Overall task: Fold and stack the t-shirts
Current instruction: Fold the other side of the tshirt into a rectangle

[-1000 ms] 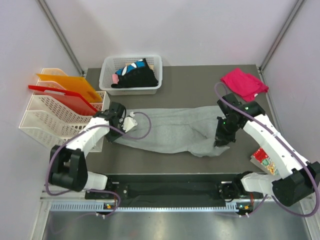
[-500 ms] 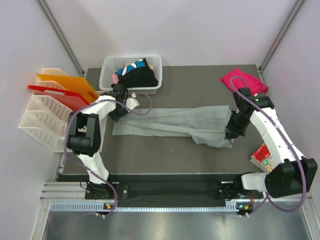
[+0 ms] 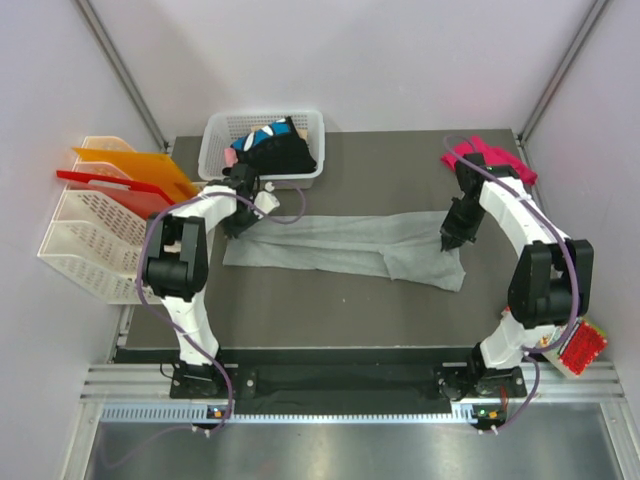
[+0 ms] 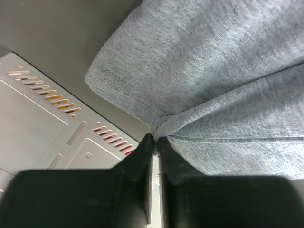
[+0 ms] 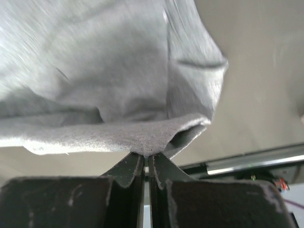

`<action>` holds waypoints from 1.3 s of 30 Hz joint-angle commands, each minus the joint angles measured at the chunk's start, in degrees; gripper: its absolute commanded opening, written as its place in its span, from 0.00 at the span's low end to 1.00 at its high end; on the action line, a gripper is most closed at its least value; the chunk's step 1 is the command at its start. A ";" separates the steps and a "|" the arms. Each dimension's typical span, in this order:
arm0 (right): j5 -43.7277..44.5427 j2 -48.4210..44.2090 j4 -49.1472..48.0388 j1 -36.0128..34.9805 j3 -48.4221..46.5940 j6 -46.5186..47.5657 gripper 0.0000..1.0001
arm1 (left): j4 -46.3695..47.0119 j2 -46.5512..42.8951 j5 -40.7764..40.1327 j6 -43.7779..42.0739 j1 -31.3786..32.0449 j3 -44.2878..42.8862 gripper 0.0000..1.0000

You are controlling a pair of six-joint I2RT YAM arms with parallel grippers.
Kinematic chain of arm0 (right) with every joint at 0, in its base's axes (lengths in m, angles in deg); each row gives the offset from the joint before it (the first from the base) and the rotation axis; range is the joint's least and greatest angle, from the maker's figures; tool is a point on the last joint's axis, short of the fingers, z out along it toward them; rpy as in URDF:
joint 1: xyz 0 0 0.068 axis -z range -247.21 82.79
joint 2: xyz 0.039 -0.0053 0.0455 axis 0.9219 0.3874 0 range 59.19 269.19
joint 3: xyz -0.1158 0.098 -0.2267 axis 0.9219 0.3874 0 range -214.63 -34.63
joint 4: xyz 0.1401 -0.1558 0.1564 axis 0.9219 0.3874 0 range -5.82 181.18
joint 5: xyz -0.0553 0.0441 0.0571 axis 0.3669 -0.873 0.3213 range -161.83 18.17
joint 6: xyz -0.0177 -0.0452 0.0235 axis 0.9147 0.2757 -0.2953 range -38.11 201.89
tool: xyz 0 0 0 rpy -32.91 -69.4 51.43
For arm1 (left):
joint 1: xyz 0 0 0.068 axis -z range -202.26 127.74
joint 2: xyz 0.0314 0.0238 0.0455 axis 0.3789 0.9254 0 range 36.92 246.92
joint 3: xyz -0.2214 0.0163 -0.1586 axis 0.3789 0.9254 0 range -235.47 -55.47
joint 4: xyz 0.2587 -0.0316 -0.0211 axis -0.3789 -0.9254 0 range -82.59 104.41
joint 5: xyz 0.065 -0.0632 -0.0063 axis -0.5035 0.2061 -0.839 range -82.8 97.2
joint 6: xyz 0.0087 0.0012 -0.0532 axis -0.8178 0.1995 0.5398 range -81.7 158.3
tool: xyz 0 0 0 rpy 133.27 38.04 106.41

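The large light grey t-shirt (image 3: 340, 243) lies stretched in a long band across the dark table. My left gripper (image 3: 238, 222) is starting to open at its left end; the grey cloth (image 4: 199, 90) shows in the left wrist view above my fingers (image 4: 142, 156). My right gripper (image 3: 450, 238) is shut on its right end, with the cloth (image 5: 118, 95) bunched over my fingertips (image 5: 133, 166). The magenta-pink t-shirt (image 3: 492, 158) lies at the back right, partly behind my right arm. Black t-shirts with blue-white patches (image 3: 270, 150) sit in the white basket (image 3: 216, 160).
White file racks (image 3: 85, 240) with orange and red folders (image 3: 140, 180) stand at the left edge. A red patterned snack packet (image 3: 580, 345) lies off the table's right front. Purple cables loop beside both arms.
Both grippers have pulled the grey shirt away from the arm bases and outward, stretching it into a flatter band. The right arm swung towards the pink shirt; the left moved up by the basket.
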 commanded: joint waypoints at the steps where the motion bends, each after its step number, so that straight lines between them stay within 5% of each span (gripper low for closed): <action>1: 1.10 4.41 -4.08 1.65 -7.26 1.80 0.01 | 4.62 -0.83 -4.60 -0.42 -0.54 1.99 0.25; 3: -0.12 7.74 -4.61 2.35 -10.07 2.33 0.08 | 5.33 -1.18 -5.74 -0.07 -0.54 2.52 0.37; 4: -0.39 8.97 -4.87 2.44 -10.86 2.42 0.21 | 5.95 -1.27 -6.27 0.02 -0.54 2.70 0.57; 6: -0.83 12.84 -4.88 2.79 -13.24 2.77 0.34 | 6.65 -1.97 -7.41 0.20 -0.54 3.05 0.76; 10: 0.74 18.38 -4.79 3.23 -17.10 3.91 0.50 | 6.74 -4.69 -6.97 1.25 -0.19 3.40 0.92; 16: 5.58 18.58 -2.94 1.83 -22.48 6.02 0.49 | 3.23 -11.19 -5.66 3.36 3.58 5.68 0.95; 26: 2.07 -1.28 -4.35 -8.62 -2.98 5.93 0.48 | 4.01 -13.85 -1.79 11.00 12.47 10.87 0.99; 30: 1.98 -1.47 -5.40 -13.99 1.25 5.06 0.48 | 5.33 -9.72 0.76 13.20 12.73 9.12 0.99; 39: 3.56 7.48 -9.70 -13.47 0.12 5.84 0.44 | 10.52 -1.98 -1.17 11.18 9.84 9.12 0.99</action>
